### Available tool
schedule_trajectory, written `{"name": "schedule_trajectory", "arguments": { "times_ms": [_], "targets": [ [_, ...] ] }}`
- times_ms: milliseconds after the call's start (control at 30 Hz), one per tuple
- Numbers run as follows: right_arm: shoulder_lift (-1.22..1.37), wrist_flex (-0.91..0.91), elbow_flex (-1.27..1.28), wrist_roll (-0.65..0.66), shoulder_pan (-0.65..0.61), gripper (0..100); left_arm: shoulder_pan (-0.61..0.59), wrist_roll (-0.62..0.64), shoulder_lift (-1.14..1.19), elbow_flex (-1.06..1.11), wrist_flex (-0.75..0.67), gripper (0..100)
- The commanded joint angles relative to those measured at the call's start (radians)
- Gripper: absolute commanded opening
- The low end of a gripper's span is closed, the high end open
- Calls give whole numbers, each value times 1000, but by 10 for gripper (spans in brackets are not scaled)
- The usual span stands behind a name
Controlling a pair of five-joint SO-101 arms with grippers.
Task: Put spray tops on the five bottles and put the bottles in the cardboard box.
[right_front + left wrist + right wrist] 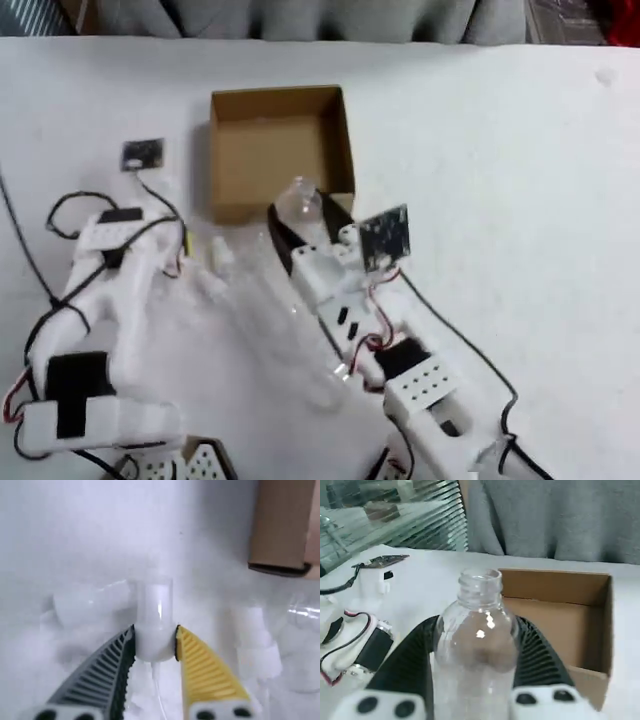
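Near the cardboard box (272, 160), among loose spray tops (215, 255), the right gripper (476, 625) clasps an uncapped bottle (475, 655) between its jaws; the left gripper (155, 631) pinches one spray top (154, 605).

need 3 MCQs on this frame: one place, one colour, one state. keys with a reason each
1. Where is the bottle?
A. lying flat, free of both arms
B. in the right gripper
C. in the left gripper

2. What colours are the left gripper's fingers?
A. both white
B. both black
C. one grey, one yellow

3. What is on the bottle's neck?
A. nothing, it is open
B. a spray top, screwed down
C. a spray top, set on loosely

Key:
1 B: the right wrist view shows it upright between that gripper's black fingers.
2 C: the left wrist view shows one grey finger and one yellow.
3 A: the neck's rim is bare, and the spray top sits in the left gripper.
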Motion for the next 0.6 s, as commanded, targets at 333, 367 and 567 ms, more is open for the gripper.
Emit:
{"name": "schedule_trajectory", "arguments": {
  "times_ms": [333,367,567],
  "targets": [
    [64,-128,54,-12,-79,15,-67,-5,-634,-51,12,27],
    [64,-125,54,-12,-88,15,-67,-5,-696,-51,12,27],
    [56,-127,98,87,-186,15,-65,-5,-1046,-41,-46,28]
  ]
}}
